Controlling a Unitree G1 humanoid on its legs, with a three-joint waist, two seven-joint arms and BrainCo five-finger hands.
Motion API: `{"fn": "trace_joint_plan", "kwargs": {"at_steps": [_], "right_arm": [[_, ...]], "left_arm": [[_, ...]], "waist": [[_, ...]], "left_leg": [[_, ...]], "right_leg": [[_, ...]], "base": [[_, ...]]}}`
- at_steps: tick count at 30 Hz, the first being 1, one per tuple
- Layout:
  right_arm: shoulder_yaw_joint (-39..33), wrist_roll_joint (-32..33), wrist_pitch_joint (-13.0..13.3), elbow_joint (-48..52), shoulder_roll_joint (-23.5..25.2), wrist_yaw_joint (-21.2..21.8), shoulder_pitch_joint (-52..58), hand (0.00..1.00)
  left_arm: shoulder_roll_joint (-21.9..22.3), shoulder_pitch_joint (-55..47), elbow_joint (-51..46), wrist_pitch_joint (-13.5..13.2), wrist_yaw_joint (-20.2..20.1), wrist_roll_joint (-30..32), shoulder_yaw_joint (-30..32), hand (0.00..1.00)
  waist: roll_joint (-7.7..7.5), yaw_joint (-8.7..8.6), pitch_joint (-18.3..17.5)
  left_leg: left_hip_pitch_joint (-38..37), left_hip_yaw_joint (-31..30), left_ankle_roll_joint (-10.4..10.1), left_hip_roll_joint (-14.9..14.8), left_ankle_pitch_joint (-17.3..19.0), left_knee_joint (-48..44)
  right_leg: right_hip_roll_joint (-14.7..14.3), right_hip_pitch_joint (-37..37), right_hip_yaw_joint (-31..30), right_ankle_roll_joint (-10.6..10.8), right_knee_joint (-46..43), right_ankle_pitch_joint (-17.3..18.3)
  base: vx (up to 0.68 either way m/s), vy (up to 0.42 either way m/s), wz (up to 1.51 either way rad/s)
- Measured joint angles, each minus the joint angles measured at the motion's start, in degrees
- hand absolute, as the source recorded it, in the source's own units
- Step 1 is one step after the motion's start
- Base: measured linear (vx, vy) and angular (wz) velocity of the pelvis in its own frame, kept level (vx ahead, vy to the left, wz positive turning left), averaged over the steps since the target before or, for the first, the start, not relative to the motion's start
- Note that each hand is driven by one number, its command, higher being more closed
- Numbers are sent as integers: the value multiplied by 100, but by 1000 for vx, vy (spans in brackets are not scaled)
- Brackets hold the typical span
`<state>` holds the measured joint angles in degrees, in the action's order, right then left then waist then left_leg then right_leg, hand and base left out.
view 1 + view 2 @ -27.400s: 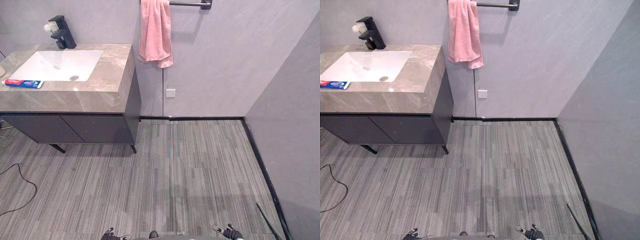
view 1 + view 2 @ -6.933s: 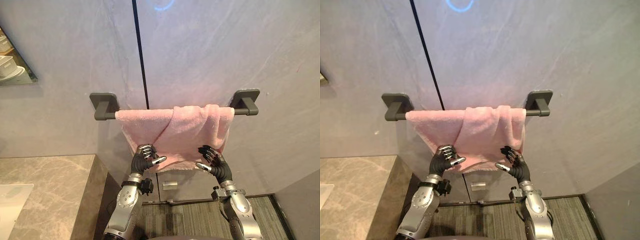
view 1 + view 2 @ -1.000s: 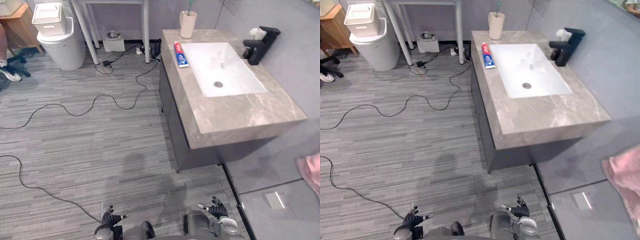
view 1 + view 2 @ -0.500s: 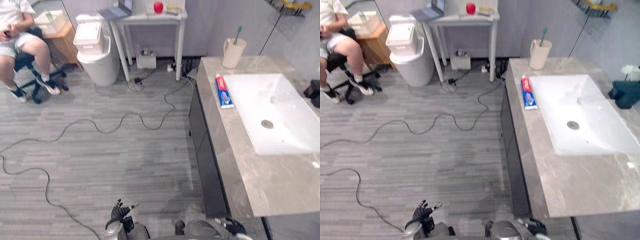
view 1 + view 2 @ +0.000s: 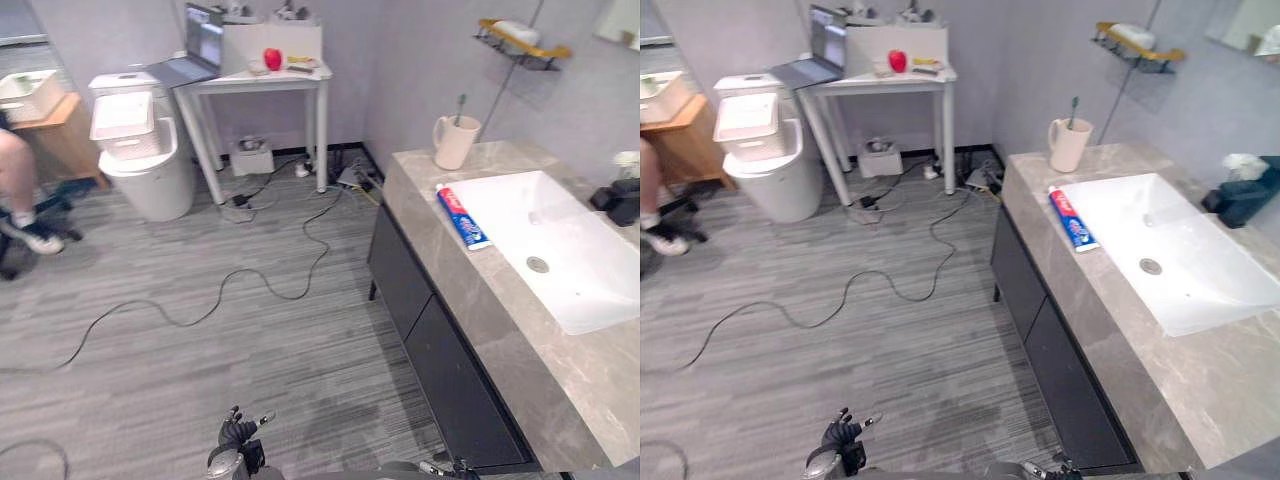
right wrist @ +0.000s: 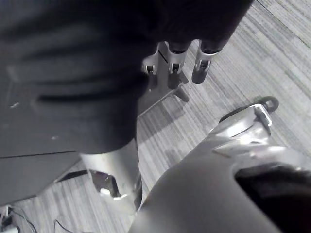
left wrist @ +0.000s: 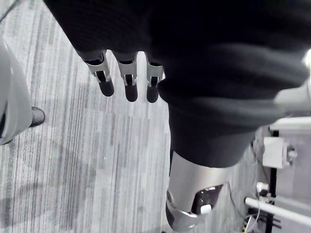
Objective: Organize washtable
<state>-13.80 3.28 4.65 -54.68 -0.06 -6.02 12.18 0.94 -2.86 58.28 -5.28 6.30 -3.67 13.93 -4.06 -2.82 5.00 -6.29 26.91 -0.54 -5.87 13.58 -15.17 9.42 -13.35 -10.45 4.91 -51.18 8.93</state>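
1. Left hand [image 5: 238, 440]: low at the near edge, over grey striped floor [image 5: 200, 380]. Its fingers [image 7: 130, 82] hang straight and slack, holding nothing.
2. Right hand [image 6: 174, 65]: mostly cut off at the near edge of the eye views. In its wrist view the fingers are released and empty; the thumb is visible.
3. Washtable [image 5: 470, 300]: on the right, marble top over dark cabinet doors [image 5: 440, 360], its near end cut off by the frame.
4. White basin [image 5: 560, 250]: sunk in the top, partly cut off on the right.
5. Toothpaste tube [image 5: 463, 217]: lying flat on the marble, just beside the basin's left rim.
6. Black faucet [image 5: 1243, 198]: at the basin's far side, with something white on top, too small to tell.
7. Cream cup [image 5: 455, 142]: upright at the top's far corner, a toothbrush [image 5: 460, 103] standing in it.
8. Wall shelf [image 5: 520, 42]: above the cup; its pale contents are unclear.
9. White toilet [image 5: 145, 170]: a white basket [image 5: 122, 115] on top.
10. White table [image 5: 255, 85]: against the far wall, carrying a laptop [image 5: 200, 45] and a red round object [image 5: 272, 58].
11. Person's leg [image 5: 20, 215]: at the left edge, cut off.
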Motion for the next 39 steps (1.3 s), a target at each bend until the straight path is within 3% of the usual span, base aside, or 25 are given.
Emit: {"fn": "trace_joint_plan", "kwargs": {"at_steps": [2,4,5,7,8,9,11,12,13,15,17,20,23,25,26,29,32,34,36,37,38,39], "right_arm": [[-164,-49,7,-3,-7,6,-59,0],[-192,-65,-3,-10,-32,17,-111,0],[-195,-66,-3,-12,-51,18,-164,0],[-169,-67,20,-14,-16,16,-161,0],[-210,-54,21,-89,-122,57,-219,0],[-207,-58,29,-71,-239,84,-295,0],[-218,-50,25,-65,-293,82,-291,0],[-213,-52,20,-65,-324,65,-288,0],[-210,-50,-14,-75,-330,72,-264,0],[-55,-47,-187,-175,-465,380,-286,0],[-41,-39,-272,-324,-522,452,-382,0],[-97,-32,-207,-322,-446,181,-382,0],[-193,70,-76,-234,-245,-20,-408,0],[-191,70,-43,-178,-251,-23,-386,0],[-186,70,-45,-198,-249,-27,-393,0],[-199,72,-63,-184,-25,-19,-328,0],[-236,71,-64,-112,18,-14,-345,0],[-385,70,-70,-53,20,0,-366,0],[-396,55,-72,53,-18,1,-447,0],[-387,45,-72,103,21,0,-473,0],[-440,-10,-76,73,128,-8,-559,0],[-557,-128,-68,51,7,4,-576,0]], "left_arm": [[-7,25,89,6,3,-4,20,0],[65,25,93,10,0,-5,21,0],[105,23,102,10,-4,-5,24,0],[108,-2,139,0,-29,1,50,0],[208,129,205,4,-47,23,190,0],[345,131,208,5,-70,45,200,0],[383,153,217,13,-127,70,177,0],[332,164,198,17,-131,104,193,0],[327,157,134,14,-130,107,201,0],[334,137,45,4,-144,108,181,0],[334,164,-35,6,-131,105,201,0],[321,137,-116,4,-121,106,213,0],[284,165,-118,1,-108,110,188,0],[336,163,-95,-8,-96,110,118,0],[336,171,-29,-2,-100,110,7,0],[122,146,-16,2,-84,116,-2,0],[83,180,92,14,-88,217,-78,0],[84,147,130,46,-87,218,-77,0],[138,79,280,66,-88,215,-71,0],[139,74,302,73,-89,215,-49,0],[44,149,274,32,-101,217,-21,0],[130,177,206,15,-92,216,-46,0]], "waist": [[43,-7,21],[146,-50,85],[197,-90,116],[100,-98,112],[194,-84,243],[433,-95,226],[516,-146,263],[565,-157,283],[569,-124,285],[587,-14,299],[608,51,306],[560,58,313],[368,63,298],[413,68,241],[439,82,202],[99,79,-3],[62,62,-35],[198,82,-84],[519,118,-173],[552,143,-144],[333,209,-76],[568,226,-179]], "left_leg": [[-234,13,-27,-5,3,295],[-498,21,-50,-62,-7,554],[-609,14,-86,-84,11,665],[-781,-80,-244,107,30,826],[-994,-231,-473,97,109,812],[-948,-385,-485,-45,104,643],[-641,-648,-486,-285,103,-122],[-112,-1010,-705,-630,51,-1421],[156,-1156,-823,-781,-12,-2171],[617,-1216,-850,-917,-28,-3209],[885,-1066,-765,-936,21,-3385],[1088,-1034,-441,-883,211,-2512],[1284,-1959,-430,-552,214,-1416],[1253,-2633,-413,-407,179,-780],[1228,-2590,-616,-414,22,-842],[1060,-1727,-378,-196,321,-875],[826,-1112,-276,-131,377,-651],[578,-685,-229,-150,346,-439],[345,-68,-278,-382,310,-668],[447,36,-329,-433,232,-1128],[745,30,-167,-344,397,-1109],[450,-15,-290,-365,-520,515]], "right_leg": [[-179,-388,439,-48,-258,385],[-408,-634,950,-180,127,662],[-534,-672,1147,-206,534,657],[-727,-515,1212,-593,1893,-9],[-736,-401,1256,-806,1774,240],[-816,-333,1339,-802,1807,412],[-849,-115,1489,-816,1968,551],[-966,297,1653,-826,2315,575],[-1056,554,1693,-867,2541,554],[-1174,948,1626,-887,2874,557],[-1249,1229,1384,-961,3135,498],[-1262,1480,783,-927,3304,505],[-1132,1526,-48,-692,3247,646],[-1147,1458,-600,-404,3100,850],[-1174,1402,-851,-269,2888,1018],[-808,1273,-1319,-139,2881,979],[-695,1059,-1576,-21,3014,609],[-696,900,-1390,70,3034,310],[-637,787,-320,-41,3068,-262],[-504,798,94,-122,3094,-392],[-49,775,763,-110,3155,-414],[57,672,1665,-48,3226,-345]], "base": [[255,34,-23],[271,-65,2],[223,-98,21],[297,-125,23],[385,-141,16],[348,-125,15],[297,-165,41],[387,-236,52],[372,-218,31],[277,-81,-22],[271,37,-61],[248,171,-113],[225,297,-139],[195,433,-135],[225,487,-136],[185,368,-118],[172,297,-100],[193,230,-122],[153,169,-135],[45,98,-123],[-50,24,-115],[-98,-10,-122]]}}
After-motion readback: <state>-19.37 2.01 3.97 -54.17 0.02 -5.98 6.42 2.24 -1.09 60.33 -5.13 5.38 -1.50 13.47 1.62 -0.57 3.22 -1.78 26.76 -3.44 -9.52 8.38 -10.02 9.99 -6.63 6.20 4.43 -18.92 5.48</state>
